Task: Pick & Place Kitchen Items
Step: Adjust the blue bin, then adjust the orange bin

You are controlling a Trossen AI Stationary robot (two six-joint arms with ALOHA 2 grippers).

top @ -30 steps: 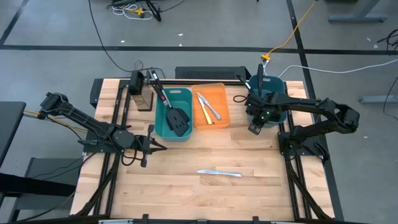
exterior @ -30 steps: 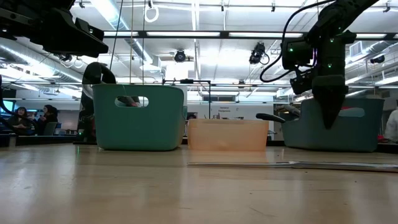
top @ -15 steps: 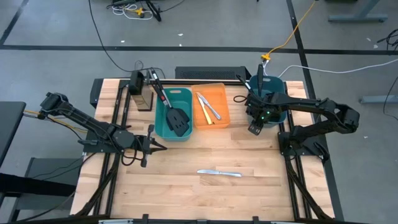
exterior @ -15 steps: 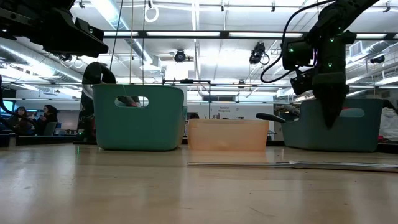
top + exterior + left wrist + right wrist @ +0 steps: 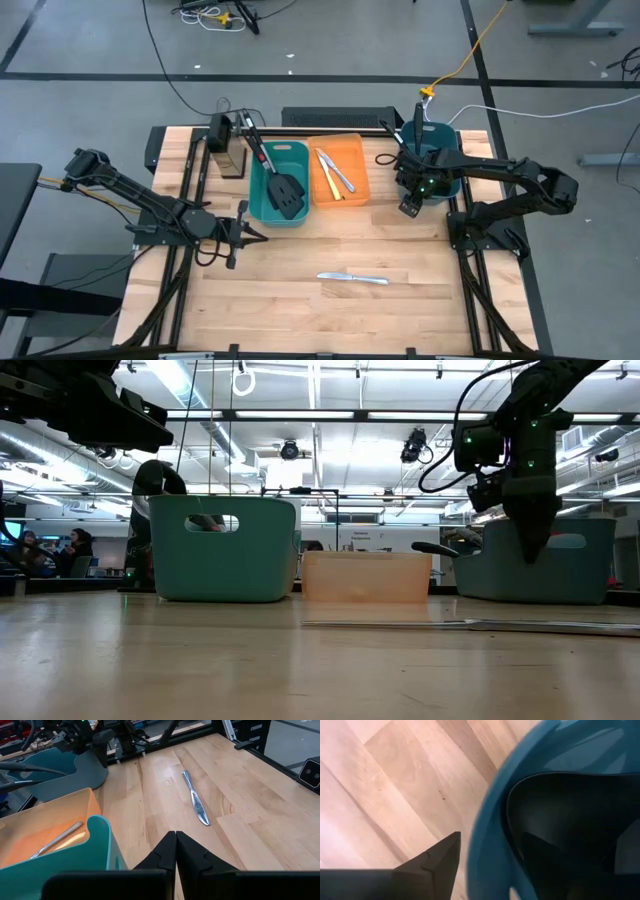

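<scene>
My right gripper (image 5: 530,552) hangs open over the near left corner of the right teal bin (image 5: 440,165), fingers pointing down. One finger (image 5: 440,857) stands outside the bin's rim (image 5: 487,840). A black ladle (image 5: 560,815) lies inside the bin, and long handles (image 5: 418,118) stick up out of it. Two black spatulas (image 5: 283,190) lean in the middle teal bin (image 5: 262,205). A silver knife and a yellow-handled knife (image 5: 332,172) lie in the orange bin (image 5: 355,150). One silver knife (image 5: 352,279) lies flat on the table. My left gripper (image 5: 175,840) waits shut at the table's left.
A dark box (image 5: 228,150) stands at the far left beside the middle bin. Bare wood spreads around the lone knife (image 5: 196,802) toward the near edge. Cables run at the table's far edge near the right bin.
</scene>
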